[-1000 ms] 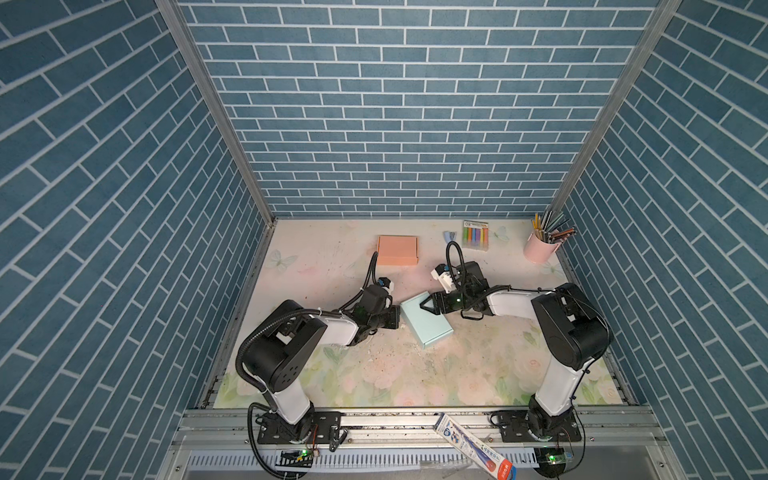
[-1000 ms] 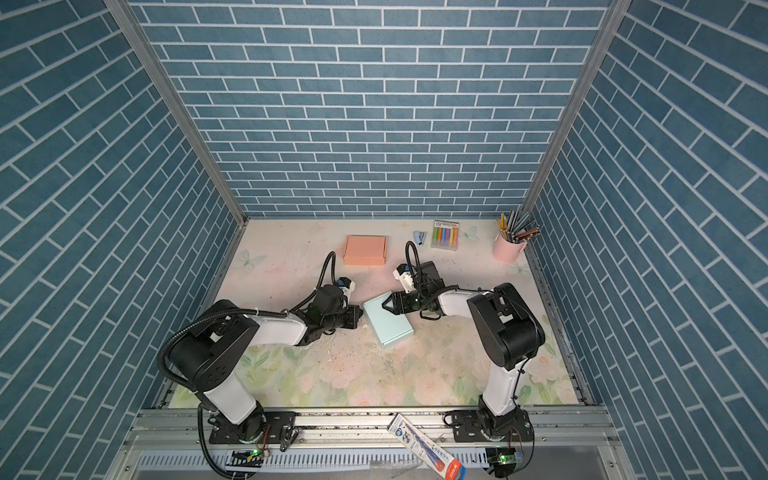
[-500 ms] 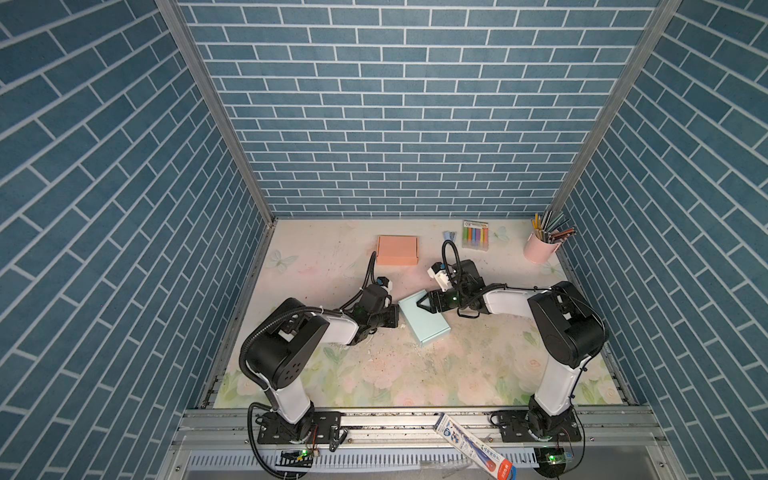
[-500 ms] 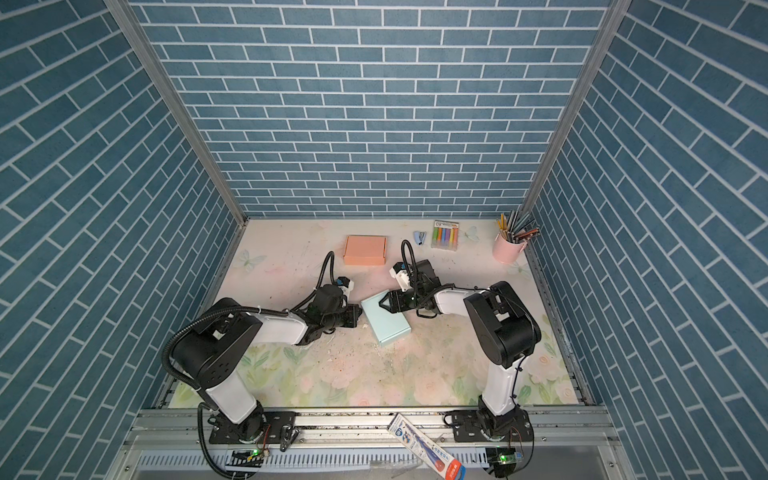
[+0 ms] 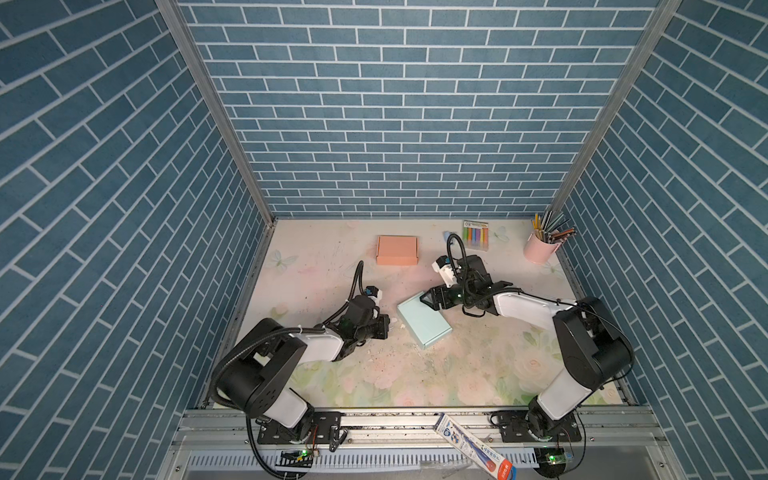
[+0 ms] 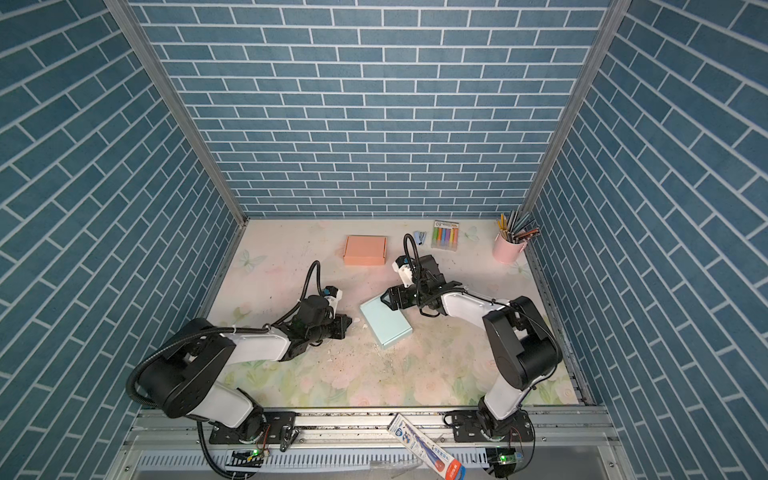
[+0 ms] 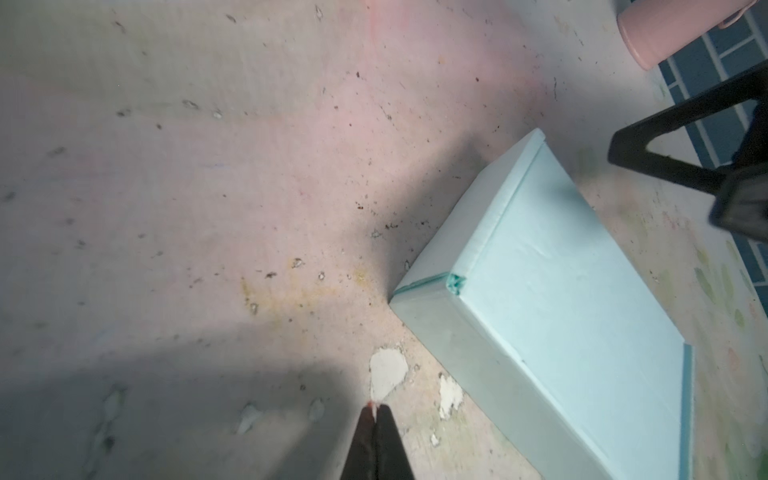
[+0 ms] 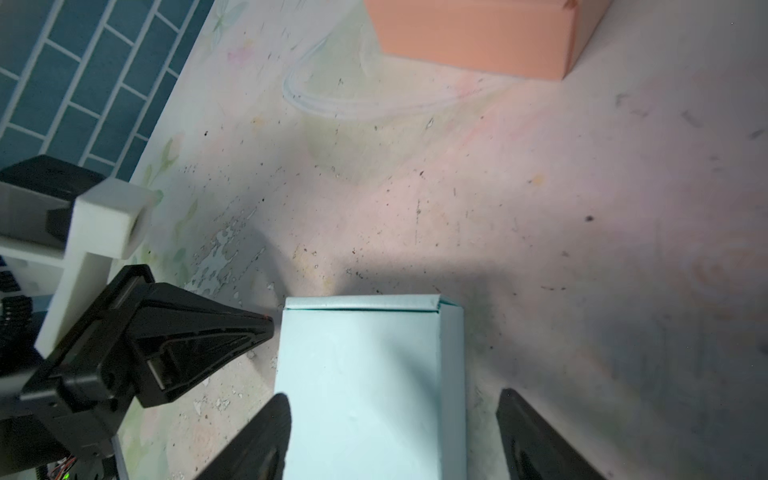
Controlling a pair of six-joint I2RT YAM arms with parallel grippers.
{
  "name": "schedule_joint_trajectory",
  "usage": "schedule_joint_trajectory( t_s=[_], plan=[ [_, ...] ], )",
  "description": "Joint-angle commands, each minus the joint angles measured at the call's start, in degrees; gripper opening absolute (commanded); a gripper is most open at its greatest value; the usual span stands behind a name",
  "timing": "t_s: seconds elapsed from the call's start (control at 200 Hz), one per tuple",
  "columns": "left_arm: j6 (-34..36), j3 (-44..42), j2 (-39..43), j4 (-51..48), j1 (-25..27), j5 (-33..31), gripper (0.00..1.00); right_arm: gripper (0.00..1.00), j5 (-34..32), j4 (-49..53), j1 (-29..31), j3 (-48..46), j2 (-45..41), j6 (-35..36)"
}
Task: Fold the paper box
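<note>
Right wrist view: just released closed pale-teal paper box point(image 8: 361, 353) from right claw point(image 8: 394, 395), kept left claw point(image 7: 376, 409) clenched empty nearby, probably finished folding.

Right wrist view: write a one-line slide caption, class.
Open right claw straddles the pale-blue paper box; shut left claw sits beside it.

Both top views are evenly lit and sharp, walls point(image 5: 374, 124) splayed at the edges. Wrist views are dimmer and softer; broad shadows are cast on the surface point(image 7: 208, 166) beside the box point(image 7: 561, 291).
</note>
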State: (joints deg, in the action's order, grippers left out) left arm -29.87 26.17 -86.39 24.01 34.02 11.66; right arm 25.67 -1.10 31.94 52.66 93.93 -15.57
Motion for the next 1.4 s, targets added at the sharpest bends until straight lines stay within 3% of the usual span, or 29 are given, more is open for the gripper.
schedule_joint_trajectory(
  t_s=[0.0,0.255,0.415,0.545,0.72,0.88,1.19,1.395],
  plan=[
    [1.7,1.5,3.9,-3.1,-1.5,0.1,0.16,0.79,-4.3,3.6,0.3,-2.7,-6.8,1.0],
    [6.7,13.2,0.4,-8.1,-4.1,5.2,0.53,0.77,-8.2,7.4,6.5,-13.4,-22.2,-8.1],
    [7.6,18.9,-5.9,-8.1,-5.2,10.6,0.62,0.78,-9.6,10.2,10.8,-20.0,-31.0,-14.3],
    [7.2,20.6,-8.8,-6.7,-5.2,13.1,0.66,0.78,-8.6,8.4,13.6,-23.9,-32.8,-18.1],
    [5.5,19.7,-11.0,-4.0,-4.9,15.1,0.72,0.78,-3.4,-2.0,13.9,-27.8,-29.2,-22.3],
    [5.3,19.1,-11.6,-3.6,-3.6,15.1,0.74,0.78,-3.3,-6.8,13.9,-27.6,-24.6,-23.5],
    [5.1,17.5,-12.2,-3.0,-2.6,15.3,0.73,0.77,-3.6,-12.8,10.2,-27.6,-18.4,-22.3],
    [4.3,14.9,-10.9,-1.9,-2.0,14.9,0.66,0.76,-3.6,-11.7,7.5,-24.7,-14.7,-18.4]
  ],
)
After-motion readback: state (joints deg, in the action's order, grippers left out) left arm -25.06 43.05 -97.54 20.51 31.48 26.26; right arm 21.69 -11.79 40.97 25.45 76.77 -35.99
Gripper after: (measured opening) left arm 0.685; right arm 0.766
